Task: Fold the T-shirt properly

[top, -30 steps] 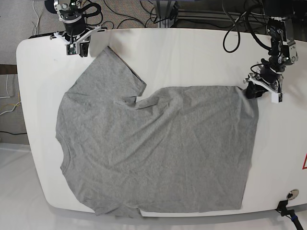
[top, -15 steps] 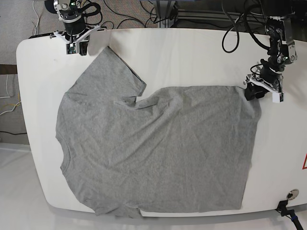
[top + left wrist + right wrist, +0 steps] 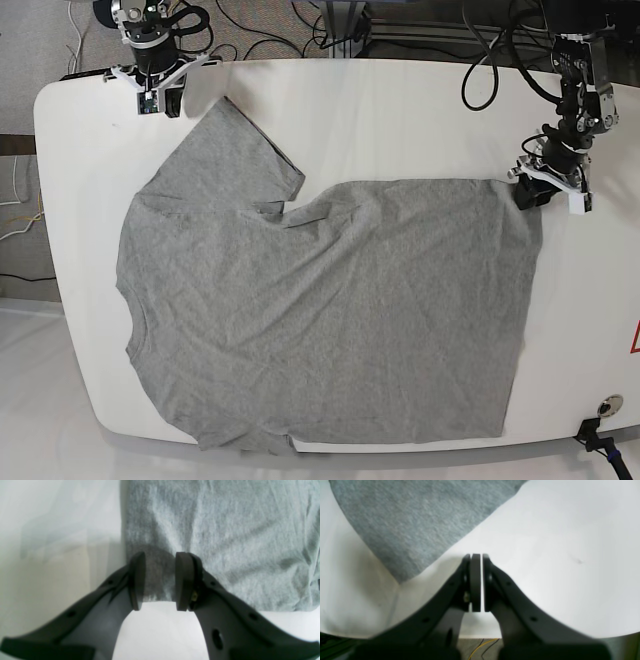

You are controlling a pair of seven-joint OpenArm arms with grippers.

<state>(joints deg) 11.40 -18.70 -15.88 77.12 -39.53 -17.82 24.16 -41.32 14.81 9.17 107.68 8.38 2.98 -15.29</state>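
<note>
Two grippers: left gripper [image 3: 158,580] parted, straddling T-shirt [image 3: 320,310] hem corner, not clamped; right gripper [image 3: 477,582] closed, empty, above white surface [image 3: 557,542].

T-shirt [image 3: 330,320]: heather-grey knit cloth, matt, softly wrinkled. Surface [image 3: 400,120]: smooth white, slight sheen (looks laminate). Left gripper [image 3: 158,580] fingers [image 3: 137,580]: matt black plastic, rubbery pads.

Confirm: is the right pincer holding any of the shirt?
No. In the right wrist view the right pincer is shut with nothing between its pads, over bare table, apart from the shirt.
</note>
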